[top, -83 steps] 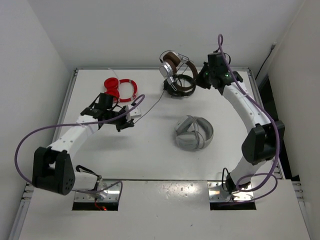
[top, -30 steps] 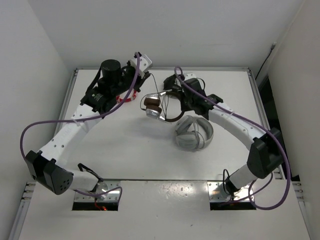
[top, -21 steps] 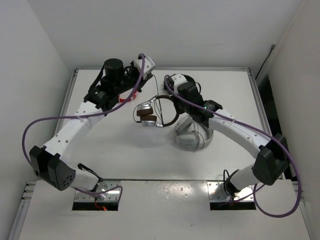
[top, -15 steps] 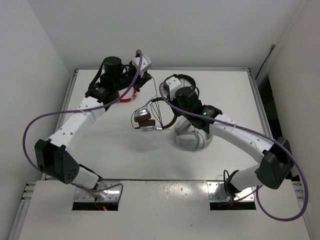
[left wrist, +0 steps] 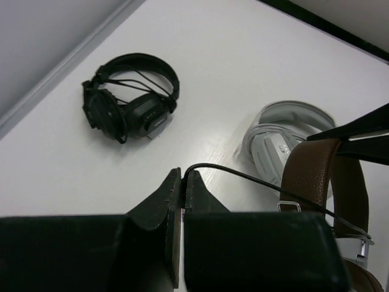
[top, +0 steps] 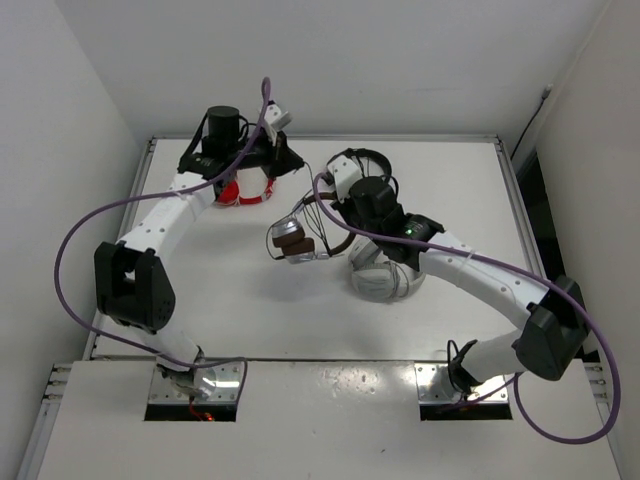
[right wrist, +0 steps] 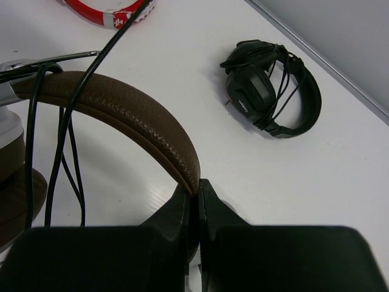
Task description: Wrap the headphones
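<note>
The headphones hang above the table's middle, with the brown headband (right wrist: 127,115) pinched in my right gripper (right wrist: 197,185), which is shut on it. Their brown pads and silver cups (top: 293,241) dangle to the left of my right gripper (top: 338,212). The thin black cable (left wrist: 261,182) runs from the headband (left wrist: 325,176) to my left gripper (left wrist: 184,175), which is shut on it. My left gripper (top: 288,162) is raised at the back, left of the headphones. Several cable strands (right wrist: 65,131) hang across the headband.
Red headphones (top: 237,186) lie at the back left under my left arm. Light grey headphones (top: 385,272) lie on the table under my right arm. Black headphones (right wrist: 273,91) lie at the back centre, also in the left wrist view (left wrist: 130,97).
My right gripper has carried the brown headphones from the back towards the middle. My left arm has swung up from the left side to the back with the cable.
</note>
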{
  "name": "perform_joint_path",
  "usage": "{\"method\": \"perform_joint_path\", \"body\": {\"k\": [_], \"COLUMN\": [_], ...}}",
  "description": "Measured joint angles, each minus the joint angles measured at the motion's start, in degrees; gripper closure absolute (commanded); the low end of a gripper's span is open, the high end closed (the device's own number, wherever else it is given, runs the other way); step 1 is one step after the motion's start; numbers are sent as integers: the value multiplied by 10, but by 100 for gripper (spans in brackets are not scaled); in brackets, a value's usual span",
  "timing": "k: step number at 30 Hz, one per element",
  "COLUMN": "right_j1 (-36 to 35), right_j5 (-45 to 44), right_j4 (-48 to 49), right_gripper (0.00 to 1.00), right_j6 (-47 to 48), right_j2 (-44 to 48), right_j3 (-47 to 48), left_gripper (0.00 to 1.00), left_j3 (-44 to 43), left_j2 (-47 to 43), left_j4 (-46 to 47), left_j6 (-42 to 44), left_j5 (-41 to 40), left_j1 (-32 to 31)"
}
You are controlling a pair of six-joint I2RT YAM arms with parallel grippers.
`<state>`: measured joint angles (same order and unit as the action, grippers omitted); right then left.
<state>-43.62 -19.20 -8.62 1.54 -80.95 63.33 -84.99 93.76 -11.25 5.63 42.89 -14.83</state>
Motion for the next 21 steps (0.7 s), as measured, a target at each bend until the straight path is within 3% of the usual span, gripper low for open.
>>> {"method": "perform_joint_path", "body": {"k": [11,21], "right_j1": [-2,10], "right_j5": [14,7], "right_j4": [7,8], "right_gripper": [100,100], "right_j6": [5,-13], "right_j2": [0,-5], "right_j3": [0,3], "left_gripper": [100,100], "left_j3": [0,95], "left_j2": [56,23], "left_j4": [-40,-96], "left_j6": [-33,-30], "left_j5": [114,242], "left_j1": [13,122]}}
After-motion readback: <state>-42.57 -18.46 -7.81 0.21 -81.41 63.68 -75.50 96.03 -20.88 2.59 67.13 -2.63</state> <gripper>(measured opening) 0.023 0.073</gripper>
